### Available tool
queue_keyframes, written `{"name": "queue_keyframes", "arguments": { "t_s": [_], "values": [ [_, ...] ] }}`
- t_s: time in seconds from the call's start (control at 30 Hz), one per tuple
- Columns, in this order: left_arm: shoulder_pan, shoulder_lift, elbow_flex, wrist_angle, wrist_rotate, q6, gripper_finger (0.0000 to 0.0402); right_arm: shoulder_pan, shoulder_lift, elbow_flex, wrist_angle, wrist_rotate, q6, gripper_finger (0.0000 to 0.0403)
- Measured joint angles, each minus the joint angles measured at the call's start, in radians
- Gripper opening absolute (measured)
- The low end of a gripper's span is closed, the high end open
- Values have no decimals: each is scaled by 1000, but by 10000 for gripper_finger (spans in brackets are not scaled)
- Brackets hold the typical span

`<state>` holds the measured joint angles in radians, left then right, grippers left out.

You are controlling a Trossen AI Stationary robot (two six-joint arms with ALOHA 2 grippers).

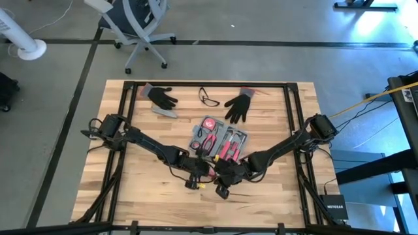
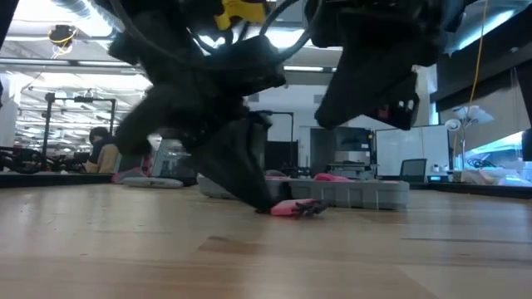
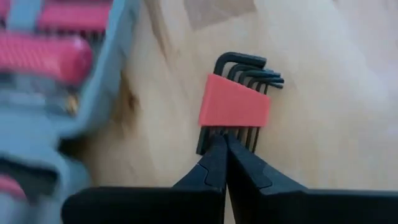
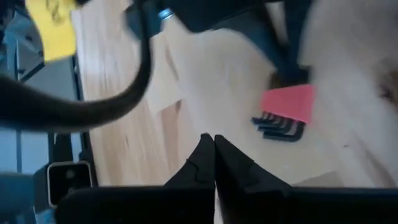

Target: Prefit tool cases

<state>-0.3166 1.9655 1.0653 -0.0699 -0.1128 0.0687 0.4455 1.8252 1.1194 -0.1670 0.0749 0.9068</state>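
The open blue-grey tool case (image 1: 219, 138) lies flat at the table's middle, with red-handled tools in its recesses. Just in front of it, a set of black hex keys in a red holder (image 3: 236, 99) is at my left gripper's tips. My left gripper (image 3: 225, 142) slants down, with its tips at the keys' straight ends. My right gripper (image 4: 214, 140) is shut. It hangs above the bare wood a little to the near side of the hex key set (image 4: 287, 102) and has nothing in it. My left gripper has its fingertips (image 3: 217, 152) against the straight free ends of the hex keys (image 3: 214, 132), below the red holder. It comes slanting down from the left, in line with the keys. I cannot tell whether a key is pinched between the tips, or whether the set is held just over the table.
Two black gloves (image 1: 161, 96) (image 1: 240, 104), safety glasses (image 1: 209, 98) and a small grey bar (image 1: 166, 112) lie along the far edge. Both arms crowd the middle near the front edge. Bare wood lies at the near left and near right.
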Motion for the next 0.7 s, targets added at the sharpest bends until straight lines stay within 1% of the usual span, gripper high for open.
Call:
{"name": "queue_keyframes", "arguments": {
  "t_s": [0.13, 0.3, 0.4, 0.53, 0.7],
  "values": [
    [-69, -5, -1, -37, -6, -268, 0, -9, 0, 0, -30, 13, 20, 0],
    [-168, -3, -2, -23, -11, -583, 0, -8, 0, -1, -45, 12, 31, 0],
    [-208, -2, -4, 9, -50, -778, 0, -8, 0, -1, -45, 8, 18, 0],
    [-230, 0, -4, 16, -91, -1069, 0, -33, 0, -1, -45, -17, -2, 0],
    [-251, 6, -3, -35, -170, -1385, 0, -82, 0, -1, -33, -26, -16, 0]
  ]
}}
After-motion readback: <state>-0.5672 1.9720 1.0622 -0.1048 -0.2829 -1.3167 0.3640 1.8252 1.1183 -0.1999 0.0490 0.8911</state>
